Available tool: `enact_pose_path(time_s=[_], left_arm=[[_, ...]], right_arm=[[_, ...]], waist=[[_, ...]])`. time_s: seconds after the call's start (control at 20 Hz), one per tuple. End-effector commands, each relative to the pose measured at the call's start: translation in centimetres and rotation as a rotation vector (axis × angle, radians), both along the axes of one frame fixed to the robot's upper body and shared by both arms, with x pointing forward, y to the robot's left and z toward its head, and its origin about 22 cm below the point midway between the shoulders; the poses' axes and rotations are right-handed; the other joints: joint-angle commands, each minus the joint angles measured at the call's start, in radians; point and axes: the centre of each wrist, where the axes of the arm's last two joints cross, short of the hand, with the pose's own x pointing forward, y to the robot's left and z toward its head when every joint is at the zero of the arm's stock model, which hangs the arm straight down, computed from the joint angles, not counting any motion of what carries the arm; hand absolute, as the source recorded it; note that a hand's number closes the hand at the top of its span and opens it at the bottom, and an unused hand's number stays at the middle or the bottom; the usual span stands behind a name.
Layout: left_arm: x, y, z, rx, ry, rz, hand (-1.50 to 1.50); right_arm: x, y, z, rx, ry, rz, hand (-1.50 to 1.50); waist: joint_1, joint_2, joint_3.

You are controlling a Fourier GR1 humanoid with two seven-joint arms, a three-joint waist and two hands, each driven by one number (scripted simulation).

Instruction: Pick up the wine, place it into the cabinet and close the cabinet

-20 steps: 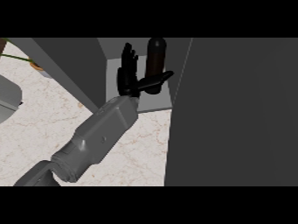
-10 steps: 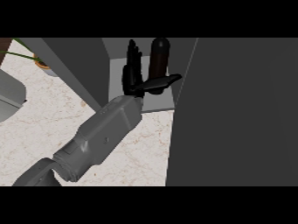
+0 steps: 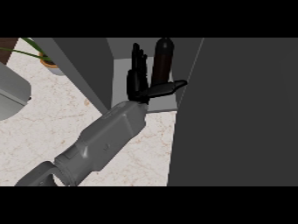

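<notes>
My left hand [image 3: 138,85] is up inside the opening, fingers [image 3: 138,57] straight and pointing away from me, thumb [image 3: 167,87] stuck out sideways to the right. It is spread and clamped on nothing. One hand is all I can see; my right shows nowhere.

One wine [image 3: 163,54] bottle stands upright in the cabinet [image 3: 80,65], just right of my fingers. My thumb crosses in front of its lower part, so its base is hidden, and I can't tell whether hand and glass touch. Dark bottle against dark hand makes that edge hard to read.

My forearm [image 3: 106,135] slants in from the lower left, over the counter [image 3: 41,131] and up to the pale shelf [image 3: 163,106].

There is one cabinet, cut off at the top. One door [image 3: 248,113] fills the whole right side as a big dark slab, cut off at the right edge and covering whatever lies behind it.

Far left, there is one potted plant [image 3: 46,61], mostly out of view, and one rounded grey thing [image 3: 3,94] that I can't identify.
</notes>
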Motion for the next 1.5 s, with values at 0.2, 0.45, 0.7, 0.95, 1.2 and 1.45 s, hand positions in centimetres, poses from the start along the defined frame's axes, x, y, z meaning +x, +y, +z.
enact_pose_path(time_s=[0.2, 0.45, 0.7, 0.95, 1.2, 1.45], left_arm=[[-2.9, -1.4, -1.5, 0.002, -0.019, -0.092, -1.5], [-3.7, -1.0, -2.7, 0.002, -0.025, -0.085, -1.5], [-4.3, -0.8, -3.4, 0.025, -0.048, -0.107, -1.5], [-5.0, -1.3, -2.3, 0.018, -0.061, -0.114, -1.5], [-7.7, 0.3, -3.5, 0.014, -0.104, -0.154, -1.5], [-8.6, 2.4, -3.2, 0.002, -0.099, -0.23, -1.5]], right_arm=[[0.1, -0.8, -1.0, -0.013, 0.014, -0.02, -1.5], [-2.4, -1.7, -0.3, -0.013, 0.022, -0.041, -1.5], [-0.5, 0.1, 0.4, -0.003, 0.016, -0.057, -1.5], [-2.2, -0.6, 1.2, -0.002, 0.022, -0.085, -1.5], [-2.3, -0.7, -0.3, -0.014, 0.01, -0.072, -1.5], [-1.6, -0.1, 1.8, 0.004, 0.014, -0.073, -1.5]], waist=[[0.029, -0.007, 0.001], [0.043, -0.013, 0.001], [0.068, -0.016, 0.0], [0.087, -0.022, 0.001], [0.092, -0.023, 0.001], [0.096, -0.023, 0.0]])
